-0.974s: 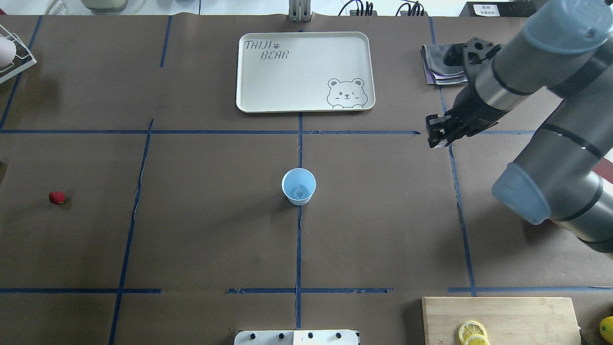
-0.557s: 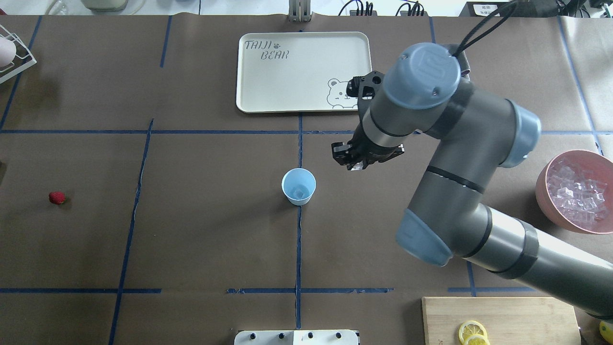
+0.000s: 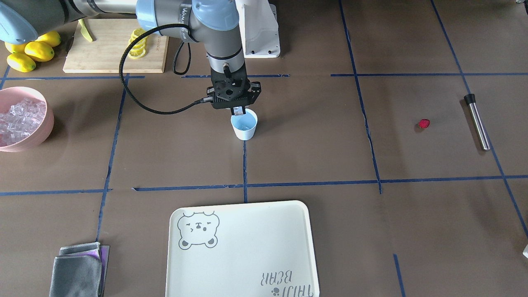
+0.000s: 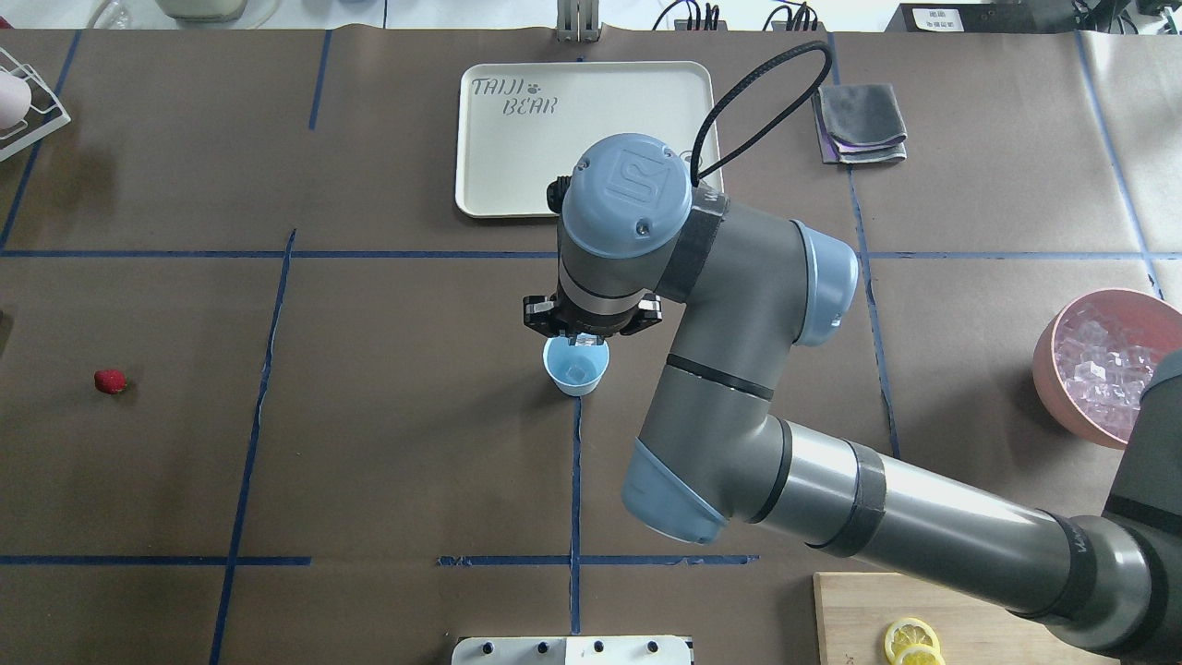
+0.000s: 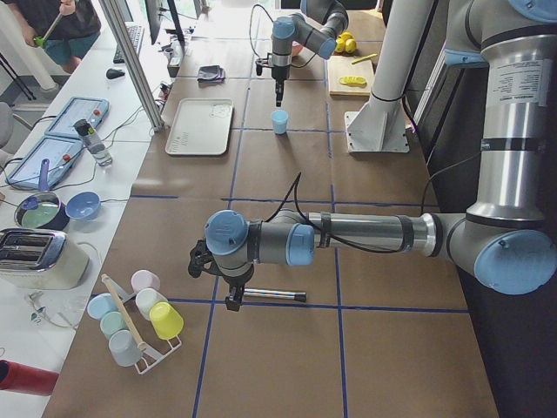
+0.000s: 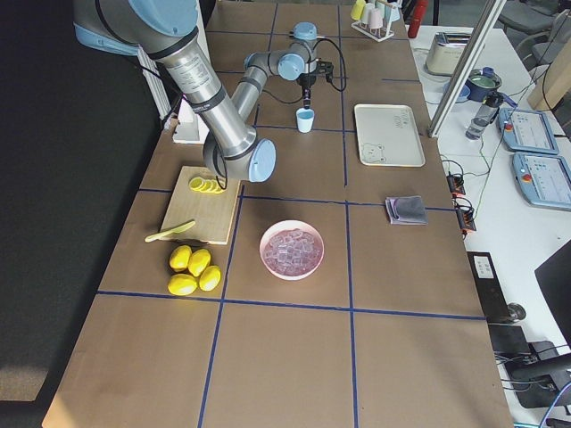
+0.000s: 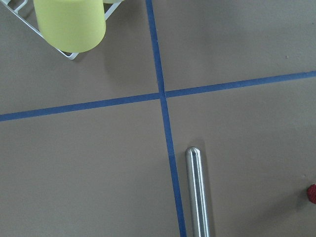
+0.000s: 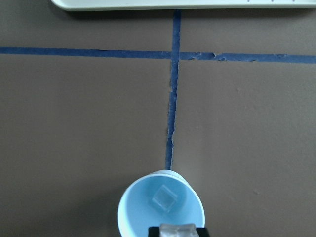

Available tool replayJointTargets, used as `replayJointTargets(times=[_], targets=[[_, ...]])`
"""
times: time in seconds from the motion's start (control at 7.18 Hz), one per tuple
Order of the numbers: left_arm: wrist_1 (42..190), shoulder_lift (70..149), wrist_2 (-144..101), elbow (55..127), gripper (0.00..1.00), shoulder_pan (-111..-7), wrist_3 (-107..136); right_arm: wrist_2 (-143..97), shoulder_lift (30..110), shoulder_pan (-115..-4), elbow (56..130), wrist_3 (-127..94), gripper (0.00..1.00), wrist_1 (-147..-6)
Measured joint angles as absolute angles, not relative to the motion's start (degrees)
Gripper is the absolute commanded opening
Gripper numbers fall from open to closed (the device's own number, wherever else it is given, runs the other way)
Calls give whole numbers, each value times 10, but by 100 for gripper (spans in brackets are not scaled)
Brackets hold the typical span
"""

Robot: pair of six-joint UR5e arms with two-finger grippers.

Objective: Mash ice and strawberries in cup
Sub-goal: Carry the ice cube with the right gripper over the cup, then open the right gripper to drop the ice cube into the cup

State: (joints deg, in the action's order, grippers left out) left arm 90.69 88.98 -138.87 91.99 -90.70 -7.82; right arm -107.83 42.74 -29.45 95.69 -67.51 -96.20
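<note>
Over at the right pincer [image 3: 238, 109] — clenched on one ice cube [image 8: 177, 230], hanging right above the mouth of the cup [image 3: 244, 128] at mid-bench [image 4: 369, 443]. Looks like a drop-in, not yet let go.

Handling notes on the ice: hard, glassy, surely wet-slick. Likely to squirt out of a loose pinch, so best gripped square across two flat faces. Light too, so no strain on the arm. As for the cup: thin, light, no handle, probably easy to tip or skate. Worth steadying low on the wall once the mashing starts.

Over to the strawberry [image 3: 424, 123] — lying alone on the left side of the bench, well apart from the cup. Soft and bruisable by the look of it; calls for a gentle pinch across the widest part. Near it, a metal rod [image 7: 197, 197], stiff and smooth, presumably the masher. Left pincer [image 5: 231, 302] hovering over that rod. Cannot tell whether released or clenched, with no fingers in the wrist view.

Now the count. One cup at mid-bench, several more in the rack. One strawberry. One loose cube [image 8: 164, 198] lying in the cup's bottom, one more in the pincer, so two in play. Plenty more heaped in the pink bowl [image 3: 47, 128], too many to count. One rod.
</note>
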Motion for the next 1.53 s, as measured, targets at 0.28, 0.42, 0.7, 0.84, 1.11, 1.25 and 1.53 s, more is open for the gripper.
replayJointTargets(times=[0.28, 0.42, 0.7, 0.84, 1.11, 1.25, 1.53], targets=[[907, 890, -1389, 919, 100, -907, -78, -1075, 419, -291, 946, -677, 36, -962], [907, 890, -1389, 919, 100, -907, -78, -1075, 418, -290, 944, -678, 89, -962], [907, 889, -1389, 919, 100, -907, -78, -1074, 419, -289, 943, -678, 98, -962], [907, 889, -1389, 919, 100, -907, -79, -1074, 419, -288, 943, -678, 98, -962], [907, 889, -1389, 919, 100, -907, -78, -1075, 418, -287, 943, -679, 98, -962], [907, 890, -1389, 918, 100, -907, -78, -1075, 419, -288, 945, -679, 99, -963], [908, 890, -1389, 919, 100, -906, -78, -1079, 443, -301, 985, -676, 99, -980]])
